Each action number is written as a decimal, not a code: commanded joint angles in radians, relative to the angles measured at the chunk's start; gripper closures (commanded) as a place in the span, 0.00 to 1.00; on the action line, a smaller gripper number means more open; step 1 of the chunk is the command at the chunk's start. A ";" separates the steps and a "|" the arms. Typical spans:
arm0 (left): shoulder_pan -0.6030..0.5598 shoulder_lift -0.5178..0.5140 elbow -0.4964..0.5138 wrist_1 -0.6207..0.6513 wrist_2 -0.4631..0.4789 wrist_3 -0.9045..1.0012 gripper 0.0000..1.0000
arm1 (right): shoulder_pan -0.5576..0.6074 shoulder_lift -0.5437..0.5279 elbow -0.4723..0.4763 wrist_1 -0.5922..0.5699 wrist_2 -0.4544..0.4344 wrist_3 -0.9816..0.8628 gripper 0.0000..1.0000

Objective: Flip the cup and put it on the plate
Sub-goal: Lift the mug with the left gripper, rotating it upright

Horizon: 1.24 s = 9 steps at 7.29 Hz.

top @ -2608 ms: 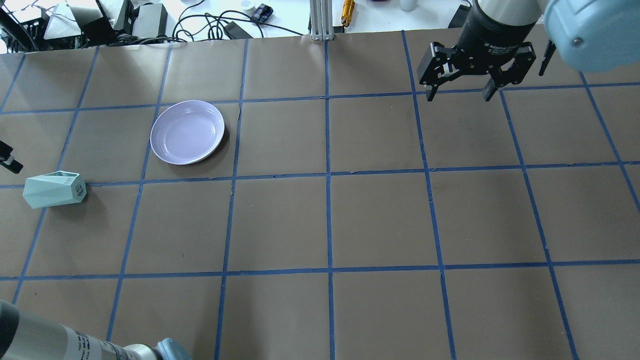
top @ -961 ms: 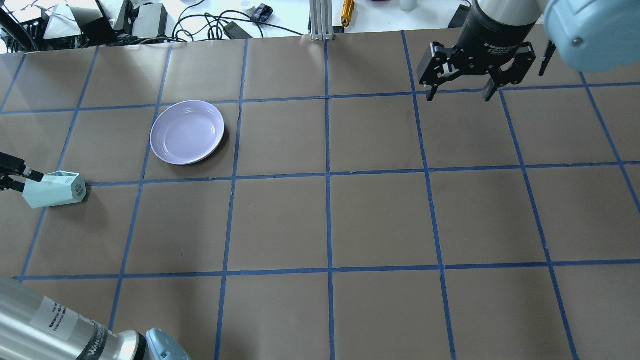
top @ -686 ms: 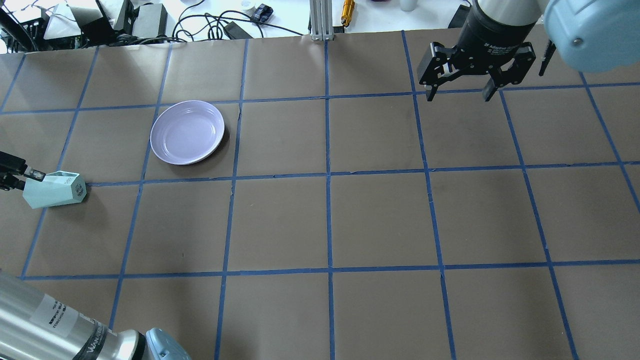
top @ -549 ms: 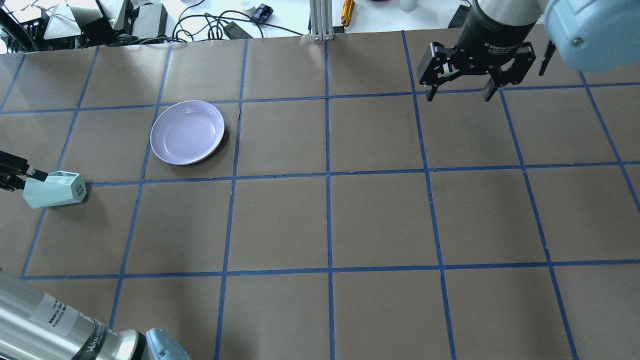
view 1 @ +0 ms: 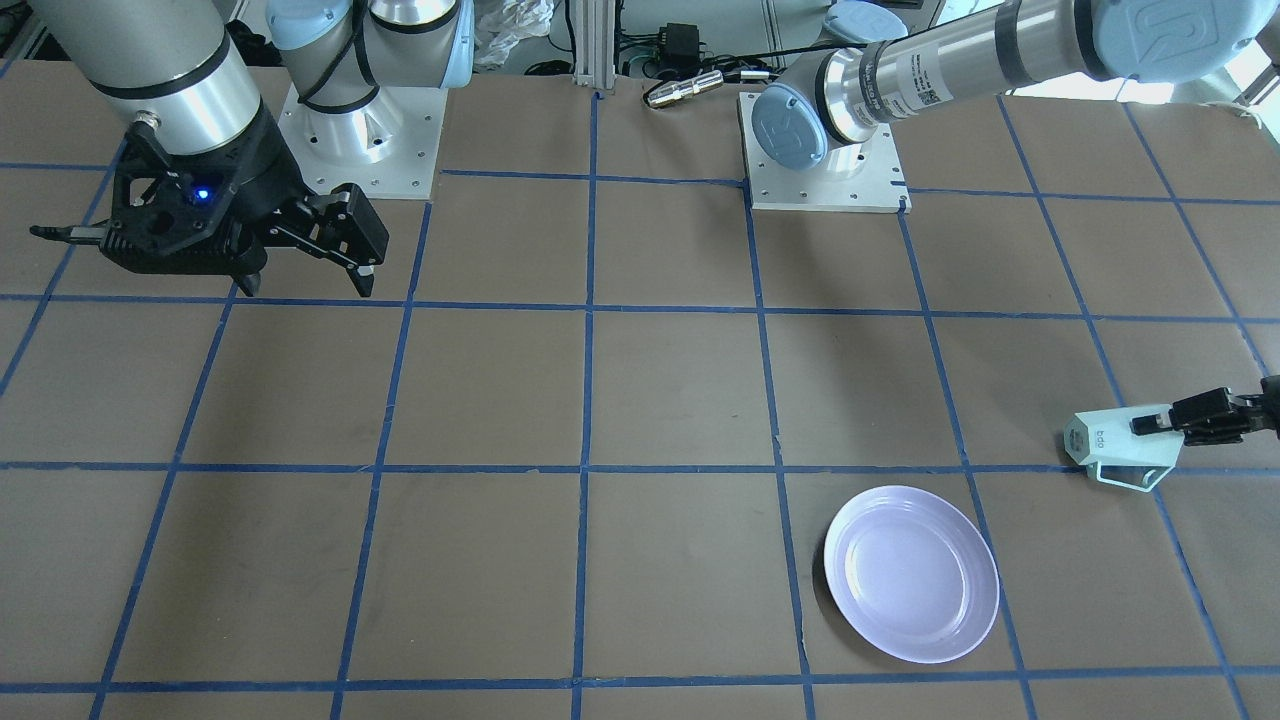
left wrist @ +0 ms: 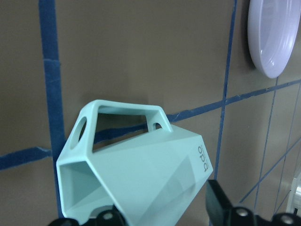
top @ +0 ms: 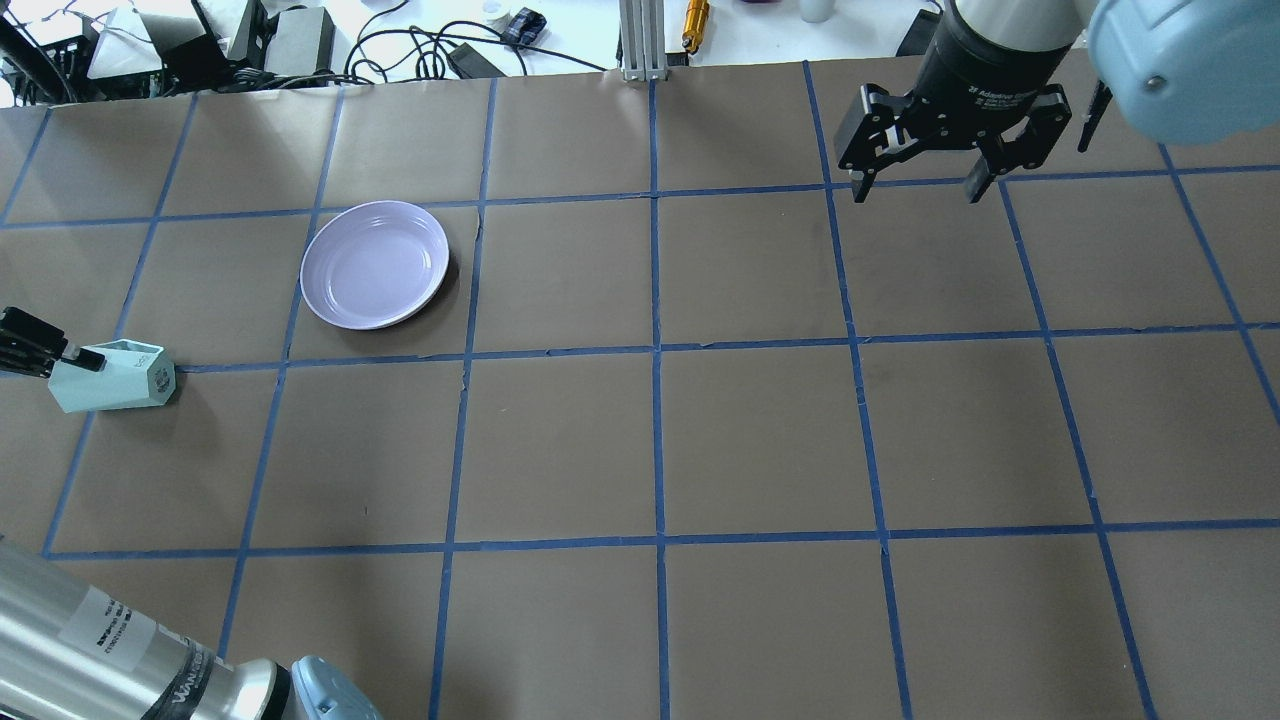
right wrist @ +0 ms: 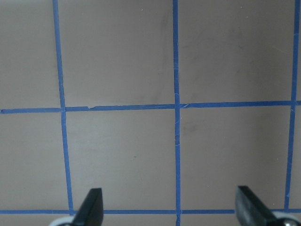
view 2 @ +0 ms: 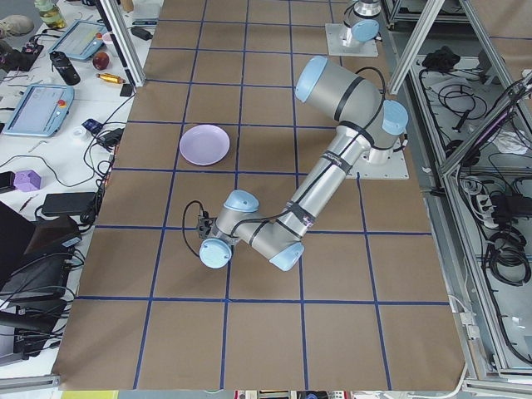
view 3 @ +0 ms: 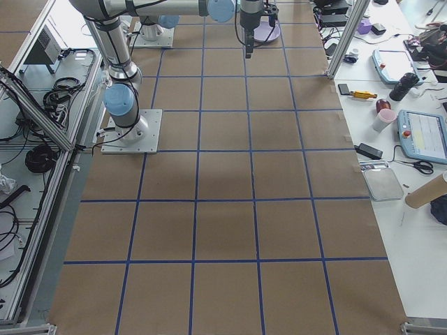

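Cup (top: 115,380): lies on its side on the table (top: 760,440), in the left part of the scene and across a blue tape line (top: 400,355). The lettered base faces right and the mouth faces left. The handle is on the far side, low against the paper.

Left gripper (view 1: 1165,424): sits low at the cup's mouth end, entering from the left. One finger (left wrist: 218,205) lies along the cup's outer facet. The other is mostly cut off at the bottom of the wrist view, so whether the pincer is clamped on the cup or only bracketing it cannot be told.

Plate (top: 375,265): sits flat on the table, farther away than the cup and to its right, well apart from it.

Right gripper (top: 918,192): hangs above the far right of the table with its fingers spread wide. The wrist view shows only paper and tape between them.

Room: brown paper and tape lines lie between cup and plate. The right gripper is well apart from both, and the left forearm (top: 110,650) crosses the near-left corner.

Edges: the table's far edge runs just beyond the right gripper, with cables (top: 420,45) past it. In the left side view the paper continues to the left of the cup.
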 commanded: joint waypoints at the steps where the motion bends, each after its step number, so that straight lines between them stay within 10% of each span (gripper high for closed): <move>1: -0.003 0.013 0.002 -0.036 -0.021 0.025 0.77 | 0.000 0.000 0.000 0.000 0.000 0.000 0.00; 4: -0.014 0.036 0.030 -0.075 -0.021 0.032 1.00 | 0.000 0.000 0.000 0.000 0.000 0.000 0.00; 9: -0.183 0.206 0.019 -0.119 0.010 -0.046 1.00 | 0.000 0.000 0.000 0.000 0.000 0.002 0.00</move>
